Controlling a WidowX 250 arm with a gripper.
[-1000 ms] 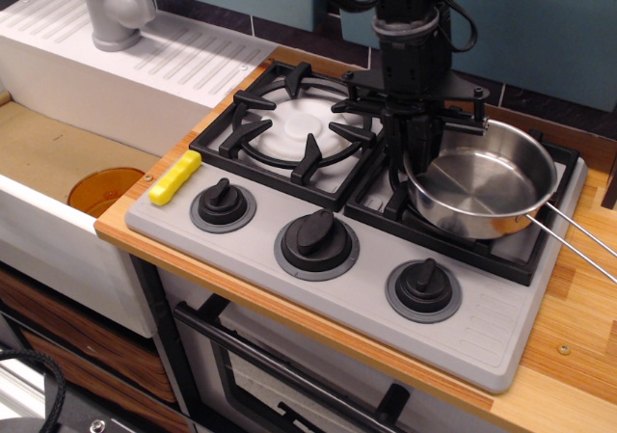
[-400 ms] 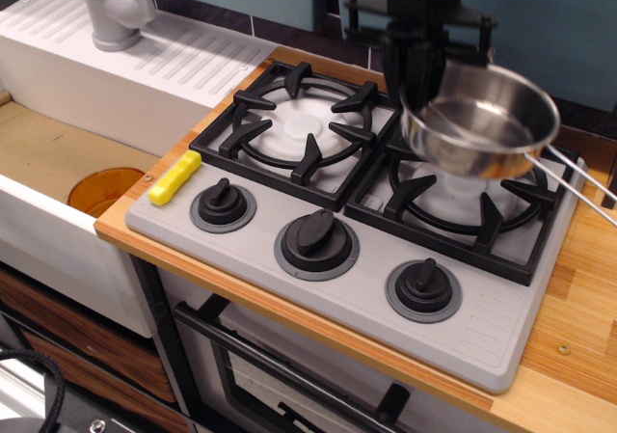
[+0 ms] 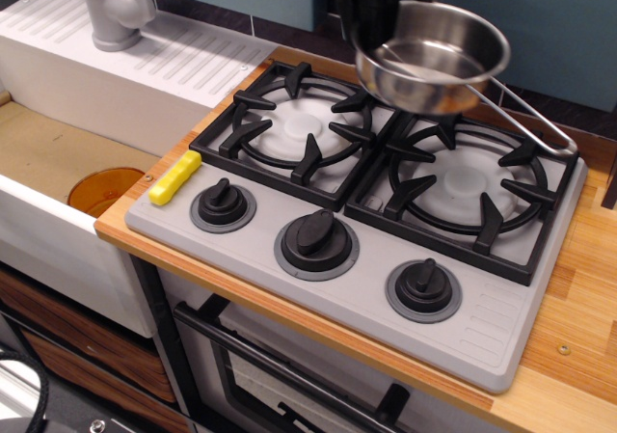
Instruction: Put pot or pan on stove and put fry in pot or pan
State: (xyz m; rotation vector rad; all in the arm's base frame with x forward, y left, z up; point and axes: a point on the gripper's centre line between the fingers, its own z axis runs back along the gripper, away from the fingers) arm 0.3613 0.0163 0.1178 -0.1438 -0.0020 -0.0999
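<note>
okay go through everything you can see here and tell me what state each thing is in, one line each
Steel pan: lifted off the grates, held at its rim, empty.
Gripper: jaws shut on the pan's far-left rim.
Yellow fry: lying at the stove's left edge, untouched.
Stove: both burners bare.
Three knobs: positions unchanged.
Orange disc: lying in the sink.

Gripper [image 3: 371, 13] cropped by the top edge, its fingertips hidden behind the pan [image 3: 434, 55]; the orange disc [image 3: 104, 190] partly hidden by the sink wall [image 3: 58, 230].
</note>
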